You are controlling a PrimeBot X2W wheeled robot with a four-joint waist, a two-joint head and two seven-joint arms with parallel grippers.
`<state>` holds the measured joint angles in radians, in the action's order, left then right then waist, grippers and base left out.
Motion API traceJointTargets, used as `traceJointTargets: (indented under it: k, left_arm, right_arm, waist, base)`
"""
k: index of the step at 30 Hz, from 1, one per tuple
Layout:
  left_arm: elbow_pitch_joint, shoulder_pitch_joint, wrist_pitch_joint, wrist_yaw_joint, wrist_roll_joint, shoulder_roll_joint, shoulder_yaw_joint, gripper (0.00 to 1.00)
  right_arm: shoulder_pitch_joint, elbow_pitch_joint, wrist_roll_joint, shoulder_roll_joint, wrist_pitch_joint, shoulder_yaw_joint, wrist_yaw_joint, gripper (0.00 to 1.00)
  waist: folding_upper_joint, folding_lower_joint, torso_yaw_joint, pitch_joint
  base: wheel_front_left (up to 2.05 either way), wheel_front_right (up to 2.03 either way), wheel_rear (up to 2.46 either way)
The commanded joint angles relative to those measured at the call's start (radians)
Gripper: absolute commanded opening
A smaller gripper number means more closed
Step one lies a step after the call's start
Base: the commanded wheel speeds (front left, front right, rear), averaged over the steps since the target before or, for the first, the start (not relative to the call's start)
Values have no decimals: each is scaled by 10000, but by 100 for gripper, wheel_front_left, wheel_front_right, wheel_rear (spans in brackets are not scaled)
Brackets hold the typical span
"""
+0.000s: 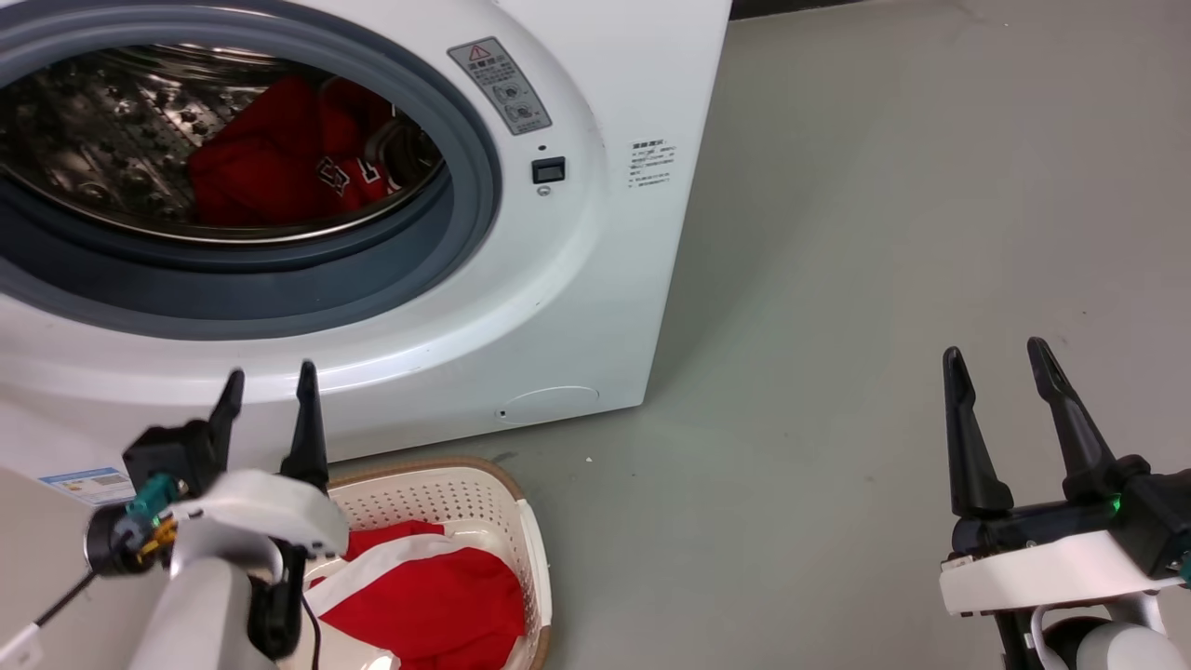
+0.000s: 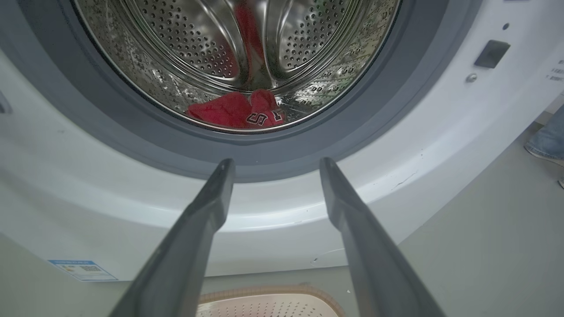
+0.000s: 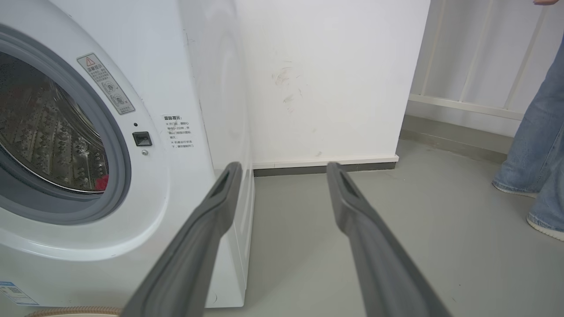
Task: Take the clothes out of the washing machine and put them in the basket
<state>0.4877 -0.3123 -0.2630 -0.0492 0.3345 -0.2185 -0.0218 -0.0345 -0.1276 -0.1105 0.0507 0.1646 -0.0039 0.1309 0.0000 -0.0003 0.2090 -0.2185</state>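
Grey floor (image 1: 837, 279); washing machine (image 1: 577, 307), porthole (image 1: 233, 158) toward robot; both end effectors (image 1: 269, 377) (image 1: 994, 354) fingers-apart, empty.

the head view looks forward and down on the washer (image 1: 595, 279) front, the basket (image 1: 437, 498) below it and floor (image 1: 884, 233) to the right. the left wrist view sits low and near, facing into the drum (image 2: 189, 39). the right wrist view faces the washer's right corner and the wall (image 3: 330, 79) behind. all three share the right side of the porthole rim (image 1: 476, 186) and the black latch (image 1: 548, 170).
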Motion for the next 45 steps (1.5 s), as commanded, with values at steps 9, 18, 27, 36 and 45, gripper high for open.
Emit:
traceJointTargets:
  k: [9, 18, 27, 36, 45]
  left_arm:
    - [386, -2365, 245, -335, -478, -937, -2, 100]
    - [1758, -5268, 2020, -616, -619, -2252, -316, 100]
    - [3187, -7680, 4229, -784, -612, -3448, -1050, 100]
    - [3244, -9667, 6683, -816, -501, -4738, -2105, 100]
    - [2964, -10461, 8827, -809, -183, -5500, -2739, 100]
  right_arm:
    - [-241, -70, -302, -7, 216, 166, -3, 100]
    - [-678, 352, -791, -10, 741, 415, -3, 100]
    - [-950, 799, -1322, -13, 997, 721, -3, 100]
    - [-1102, 573, -1830, -13, 999, 1120, -3, 100]
    - [-1055, 329, -2133, -15, 1000, 1448, -3, 100]
  waist:
    - [0, 3, 651, -912]
    - [0, 3, 1546, -2257]
    - [0, 3, 2463, -3229]
    - [0, 3, 3246, -4421]
    - [0, 3, 3575, -5171]
  base:
    - [0, 0, 0]
    - [0, 0, 0]
    - [0, 0, 0]
    - [0, 0, 0]
    - [0, 0, 0]
